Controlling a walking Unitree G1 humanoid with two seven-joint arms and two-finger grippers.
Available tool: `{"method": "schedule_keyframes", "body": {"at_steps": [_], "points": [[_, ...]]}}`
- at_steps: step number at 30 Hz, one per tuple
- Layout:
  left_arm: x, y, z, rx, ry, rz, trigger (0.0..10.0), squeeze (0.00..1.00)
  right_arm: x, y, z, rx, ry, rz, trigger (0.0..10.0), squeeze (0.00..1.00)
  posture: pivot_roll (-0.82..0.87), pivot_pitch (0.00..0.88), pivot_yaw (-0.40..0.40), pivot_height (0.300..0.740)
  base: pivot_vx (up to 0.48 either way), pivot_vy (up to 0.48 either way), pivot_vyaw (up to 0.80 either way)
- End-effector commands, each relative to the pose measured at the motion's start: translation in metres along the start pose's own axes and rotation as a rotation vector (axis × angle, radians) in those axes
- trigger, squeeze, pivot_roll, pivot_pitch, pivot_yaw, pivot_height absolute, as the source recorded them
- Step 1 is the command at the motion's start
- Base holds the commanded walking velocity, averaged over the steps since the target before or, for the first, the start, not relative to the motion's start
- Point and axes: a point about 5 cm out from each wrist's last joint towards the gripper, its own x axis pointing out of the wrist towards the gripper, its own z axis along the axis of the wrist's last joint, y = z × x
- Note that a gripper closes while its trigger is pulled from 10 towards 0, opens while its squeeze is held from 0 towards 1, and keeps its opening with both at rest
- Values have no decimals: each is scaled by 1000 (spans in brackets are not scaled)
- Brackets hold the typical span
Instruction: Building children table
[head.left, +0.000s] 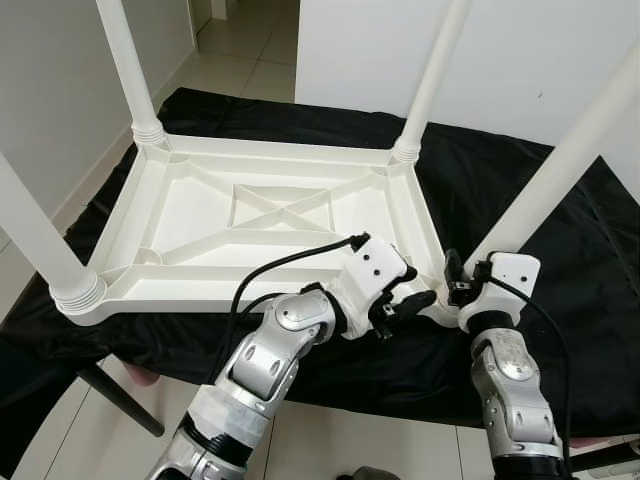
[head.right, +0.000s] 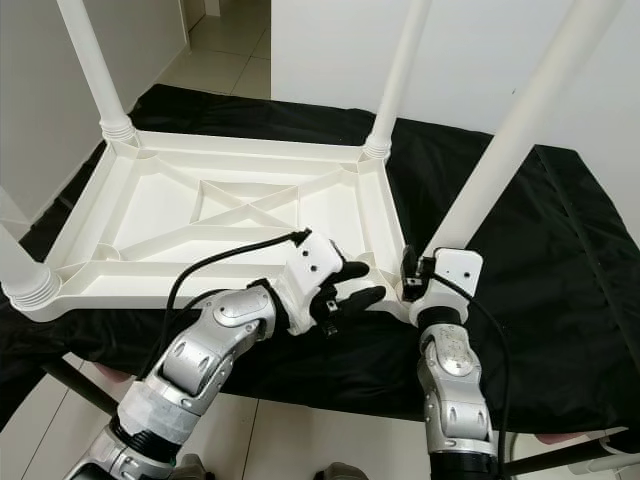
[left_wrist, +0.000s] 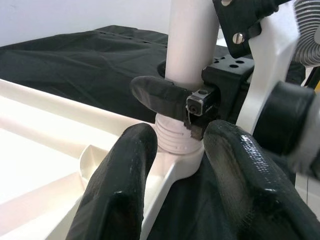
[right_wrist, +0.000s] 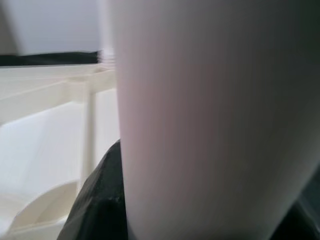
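Note:
A white plastic children's table (head.left: 200, 215) lies upside down on a black cloth, with all its legs pointing up. The near-right leg (head.left: 560, 170) stands in the corner socket (left_wrist: 175, 142). My right gripper (head.left: 462, 285) is shut on the base of this leg; one of its fingers (left_wrist: 157, 95) wraps the leg just above the threaded collar. The leg (right_wrist: 210, 120) is pressed close between its fingers in the right wrist view. My left gripper (head.left: 412, 300) is open at the same corner, its fingers (left_wrist: 117, 185) spread towards the base of the leg.
The other legs stand at the far left (head.left: 128, 70), far right (head.left: 432, 80) and near left (head.left: 35, 235). The black cloth (head.left: 570, 260) covers the support and drops off at its front edge. White walls flank a tiled floor (head.left: 240, 50) behind. A dark bar (head.left: 120, 400) slants below.

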Motion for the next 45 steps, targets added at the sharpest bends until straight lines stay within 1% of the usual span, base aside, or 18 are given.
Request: {"method": "schedule_keyframes", "body": {"at_steps": [1, 2, 4, 7, 10, 11, 15, 18, 19, 22, 23, 25, 28, 32, 33, 34, 39, 45], "points": [[-1, -1, 2, 17, -5, 10, 10000, 0, -7, 1, -17, -16, 86, -40, 10000, 0, 28, 18, -73, 740, 0, 0, 0], [-1, -1, 2, 17, -5, 10, 10000, 0, -7, 1, -17, -16, 86, -40, 10000, 0, 28, 18, -73, 740, 0, 0, 0], [-1, -1, 3, 16, -6, 16, 10000, 0, -12, 14, -18, 13, 91, -13, 10000, 0, 31, 16, -72, 740, 0, 0, 0], [-2, 1, 4, 17, -6, 22, 10000, 0, -16, 19, -14, 17, 69, 2, 10000, 0, 31, 16, -70, 740, 0, 0, 0], [-2, 2, 4, 17, -6, 24, 10000, 0, -16, 19, -12, 24, 53, 13, 10000, 0, 30, 15, -69, 740, 0, 0, 0], [-1, 3, 4, 17, -6, 26, 10000, 0, -16, 17, -8, 43, 24, 22, 10000, 1000, 28, 16, -69, 740, 0, 0, 0], [0, 5, 5, 29, -7, 16, 10000, 0, -12, 7, 4, 37, -42, 44, 10000, 1000, 19, 17, -66, 740, 0, 0, 0], [1, 5, 5, 38, -6, 12, 10000, 0, -10, 2, 6, 9, -56, 32, 10000, 1000, 18, 18, -65, 740, 0, 0, 0], [1, 6, 6, 41, -5, 13, 10000, 0, -8, -6, 5, -9, -57, 34, 10000, 1000, 13, 19, -56, 740, 0, 0, 0], [1, 7, 6, 43, -5, 14, 10000, 0, -6, -12, 5, -20, -57, 36, 10000, 1000, 13, 19, -56, 740, 0, 0, 0], [2, 7, 7, 45, -8, 13, 10000, 0, -4, -18, 5, -25, -54, 77, 10000, 0, 8, 22, -52, 740, 0, 0, 0], [2, 8, 8, 53, -6, 10, 10000, 0, 0, -26, 6, -53, -43, 166, 10000, 0, 6, 22, -49, 740, 0, 0, 0], [2, 9, 9, 52, -4, 9, 10000, 0, 1, -29, 6, -69, -37, 199, 10000, 0, 5, 23, -48, 740, 0, 0, 0], [1, -1, 3, 26, 10, -58, 10000, 0, 6, -42, 5, -163, -30, 398, 10000, 0, 5, 9, -38, 740, 0, 0, 0], [1, -1, 3, 26, 10, -58, 10000, 0, 6, -42, 5, -163, -30, 398, 10000, 0, 5, 9, -38, 740, 0, 0, 0], [1, -4, 1, 20, 13, -81, 10000, 0, 6, -43, 4, -180, -23, 439, 10000, 0, 5, 9, -38, 740, 0, 0, 0], [0, -7, -2, 8, 19, -117, 10000, 0, 8, -43, 4, -165, -14, 507, 10000, 0, 15, 3, -39, 740, 0, 0, 0], [-5, -6, -24, 15, 85, -106, 10000, 0, 21, -42, 2, -237, -4, 666, 10000, 0, 33, 0, -37, 740, 0, 0, 0]]}}
